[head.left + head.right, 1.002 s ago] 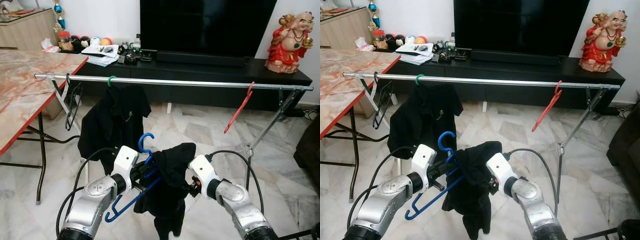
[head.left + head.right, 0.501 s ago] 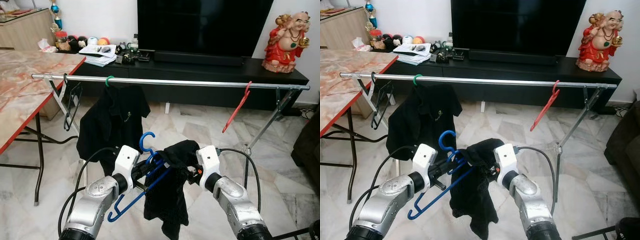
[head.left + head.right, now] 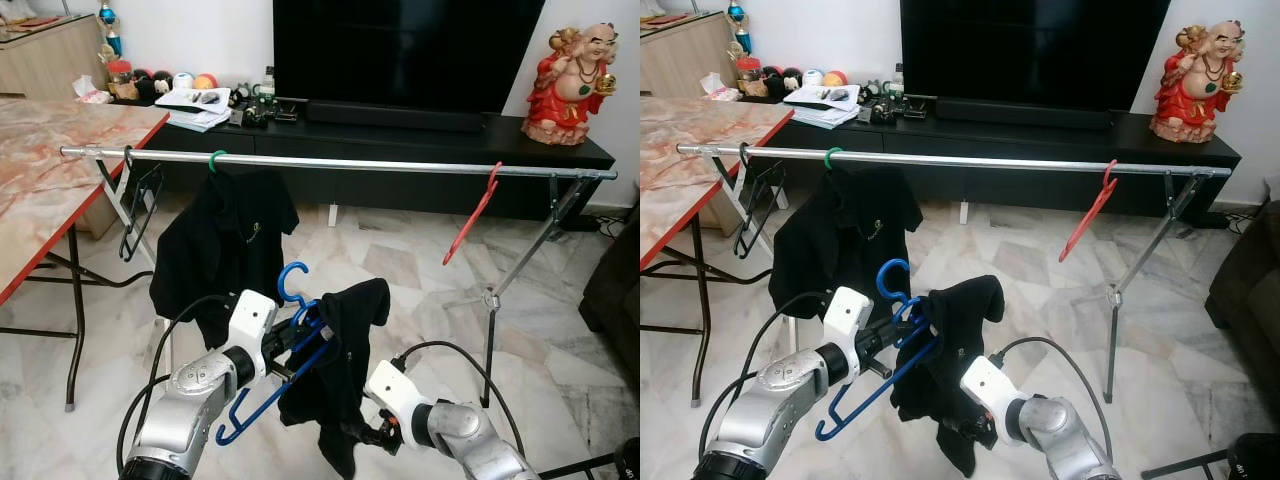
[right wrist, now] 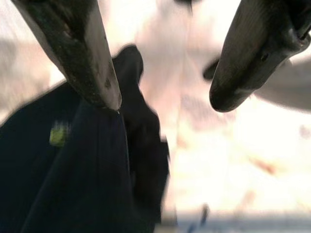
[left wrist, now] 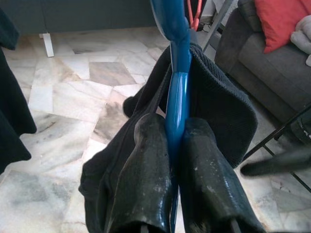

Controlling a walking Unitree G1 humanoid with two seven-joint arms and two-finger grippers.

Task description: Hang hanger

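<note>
Rail (image 3: 330,163) of silver metal runs left to right across the far side, carrying a black shirt on a green-hooked hanger (image 3: 222,230) at left and a bare red hanger (image 3: 472,213) at right. Near and below it, the left gripper (image 3: 290,340) is clenched on the blue plastic hanger (image 3: 272,375), whose hook points up toward the free middle of the rail, a black garment (image 3: 335,365) draped over it. The right gripper (image 4: 160,97), fingers spread and holding nothing, sits low beside the garment's hem. The left arm is likely the one to lift it up and away.
</note>
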